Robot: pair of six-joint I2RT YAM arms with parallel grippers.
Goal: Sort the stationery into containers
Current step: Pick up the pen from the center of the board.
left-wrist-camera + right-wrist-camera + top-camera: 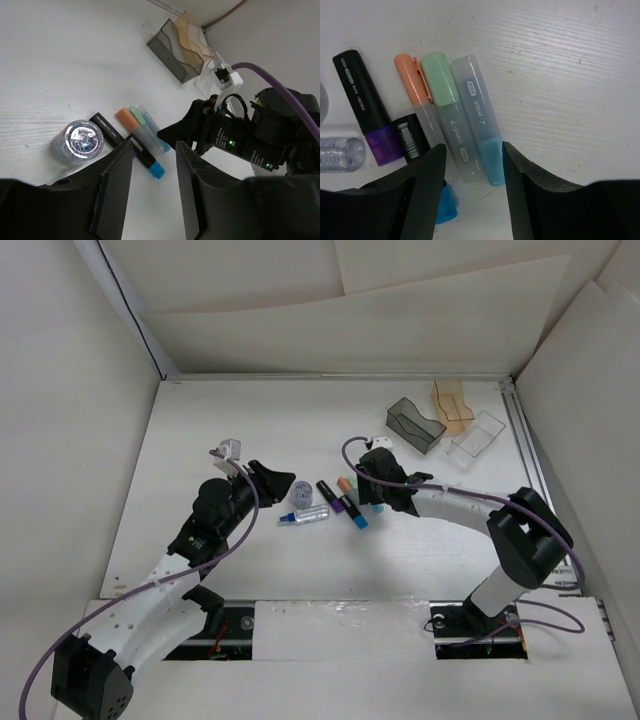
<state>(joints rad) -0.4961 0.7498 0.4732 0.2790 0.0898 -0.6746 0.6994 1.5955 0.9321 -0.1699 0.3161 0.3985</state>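
Several markers lie side by side mid-table: a black-purple marker (365,107), an orange-capped marker (415,90), a green-capped marker (445,100), a light-blue marker (480,125) and a black marker with a blue cap (445,202). My right gripper (473,160) is open, its jaws either side of the near ends of the green-capped and light-blue markers. The clear roll (303,495) and the clear bottle (310,514) lie left of the markers. My left gripper (283,483) is open and empty beside the roll (77,142). The dark grey bin (413,425), the tan bin (452,405) and the clear bin (477,435) stand at the back right.
White walls close in the table on the left, back and right. The right arm (470,505) arches from its base over the table's right half. A purple cable (280,82) loops over the right wrist.
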